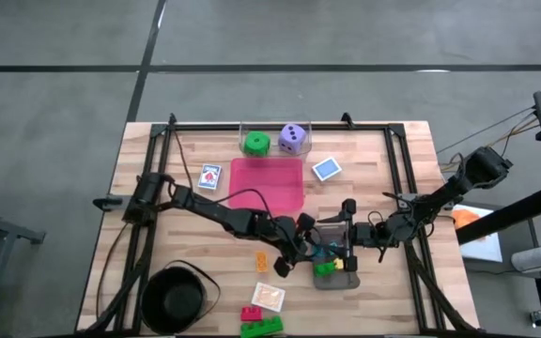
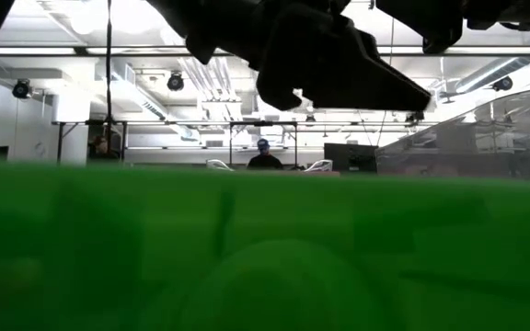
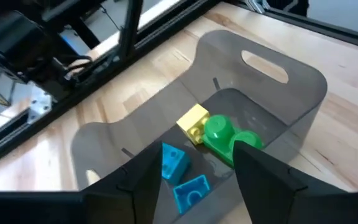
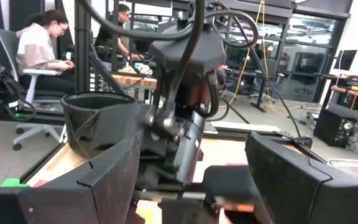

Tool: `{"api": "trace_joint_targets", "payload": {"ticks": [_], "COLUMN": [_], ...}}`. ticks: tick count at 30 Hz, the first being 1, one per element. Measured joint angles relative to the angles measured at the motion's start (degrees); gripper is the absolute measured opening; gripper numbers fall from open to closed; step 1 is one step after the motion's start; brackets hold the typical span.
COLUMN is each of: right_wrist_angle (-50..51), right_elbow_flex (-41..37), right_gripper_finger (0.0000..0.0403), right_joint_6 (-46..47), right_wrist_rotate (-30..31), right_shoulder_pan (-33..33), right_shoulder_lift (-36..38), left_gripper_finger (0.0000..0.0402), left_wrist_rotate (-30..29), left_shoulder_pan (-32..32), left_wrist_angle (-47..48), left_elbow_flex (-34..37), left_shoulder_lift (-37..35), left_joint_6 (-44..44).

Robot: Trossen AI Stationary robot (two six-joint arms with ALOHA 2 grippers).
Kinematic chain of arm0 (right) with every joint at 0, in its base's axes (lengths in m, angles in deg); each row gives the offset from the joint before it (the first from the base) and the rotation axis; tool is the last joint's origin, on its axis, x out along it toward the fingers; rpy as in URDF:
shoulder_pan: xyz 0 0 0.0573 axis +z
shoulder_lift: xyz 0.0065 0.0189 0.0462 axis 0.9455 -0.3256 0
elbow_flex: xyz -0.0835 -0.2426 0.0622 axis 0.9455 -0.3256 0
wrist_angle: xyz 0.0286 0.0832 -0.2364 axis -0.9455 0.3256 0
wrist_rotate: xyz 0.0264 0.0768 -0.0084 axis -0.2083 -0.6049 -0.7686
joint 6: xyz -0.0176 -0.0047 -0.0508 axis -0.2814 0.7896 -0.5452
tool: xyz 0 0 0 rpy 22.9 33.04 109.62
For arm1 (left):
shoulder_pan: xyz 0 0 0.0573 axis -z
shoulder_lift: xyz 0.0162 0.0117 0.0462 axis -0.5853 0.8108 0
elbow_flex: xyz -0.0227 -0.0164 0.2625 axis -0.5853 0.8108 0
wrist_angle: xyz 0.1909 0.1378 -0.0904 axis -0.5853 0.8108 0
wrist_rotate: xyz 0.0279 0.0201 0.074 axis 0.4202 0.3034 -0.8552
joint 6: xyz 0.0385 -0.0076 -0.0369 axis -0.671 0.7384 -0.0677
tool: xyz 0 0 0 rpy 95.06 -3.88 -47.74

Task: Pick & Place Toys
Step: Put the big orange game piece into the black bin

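A: High view first: left pincer (image 1: 316, 255) over the grey tray (image 1: 344, 281), lower centre of frame. Holding anything?

B: Nothing. Left wrist view: fingers (image 3: 135, 186) spread, bare gap between them. Down in the tray: yellow brick (image 3: 193, 121), green brick (image 3: 225, 135) touching it, two blue bricks (image 3: 174, 160) nearer the lens.

A: Looks like the drop-off step, then, with the release all but made. And the right pincer (image 1: 350, 233)?

B: Also released, jaws wide, empty. Parked just right of the left one, near the same tray. In the right wrist view, left wrist filling the middle of the frame between those fingers.

A: Tight quarters. How to finish cleanly?

B: Open fully first. Then lift straight up, clear of the tray's tall handled walls, before any sideways swing. No drift toward the right pincer. Probably best to leave that arm still until the left is away.

A: Next pick?

B: Orange brick (image 1: 262, 260), just left of the tray, the closest loose toy. Further down the frame: orange card (image 1: 268, 297), red brick (image 1: 251, 313), another green brick (image 1: 262, 326), beside the black bowl (image 1: 178, 299). Upper frame: blue cards (image 1: 210, 176) flanking the pink tray (image 1: 266, 183), green die (image 1: 256, 144) and purple die (image 1: 293, 138) in the clear tray.

A: Grip advice for the orange brick?

B: Come down square over it, fingers straddling the short sides, tips low to the bench (image 1: 393, 160).
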Motion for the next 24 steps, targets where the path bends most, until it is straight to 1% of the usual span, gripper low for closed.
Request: {"api": "trace_joint_targets", "payload": {"ticks": [3,5,8,12,16,22,24], "right_wrist_angle": [0.0,0.0,0.2,0.8,0.5,0.5,1.7], "right_elbow_flex": [-0.1,-0.1,-0.1,-0.1,-0.1,1.9,3.6], "right_gripper_finger": [0.0291,0.0291,0.0291,0.0291,0.0291,0.0291,0.0291], "right_joint_6": [0.0,0.0,0.0,0.4,1.8,6.2,7.1], "right_wrist_rotate": [-0.2,-0.2,-0.4,-0.5,-0.5,-0.3,-2.0], "right_shoulder_pan": [0.0,0.0,0.1,0.1,-0.2,-3.3,-4.7], "right_shoulder_lift": [0.0,0.0,0.0,-0.3,-2.5,-6.8,-8.2], "left_gripper_finger": [0.0198,0.0198,0.0198,0.0197,0.0197,0.0197,0.0197], "left_wrist_rotate": [-0.9,-1.4,-2.7,-6.4,-10.6,-15.8,-17.2], "left_shoulder_pan": [0.0,0.1,0.0,0.0,0.0,0.1,0.2], "left_wrist_angle": [-2.8,-6.8,-15.0,-24.3,-25.9,-25.5,-25.4], "left_elbow_flex": [2.8,6.0,12.7,23.2,32.4,44.8,48.5], "left_shoulder_lift": [-2.2,-4.3,-8.5,-15.5,-24.1,-36.5,-40.5], "left_joint_6": [0.9,2.6,5.7,9.8,14.1,20.1,21.1]}}
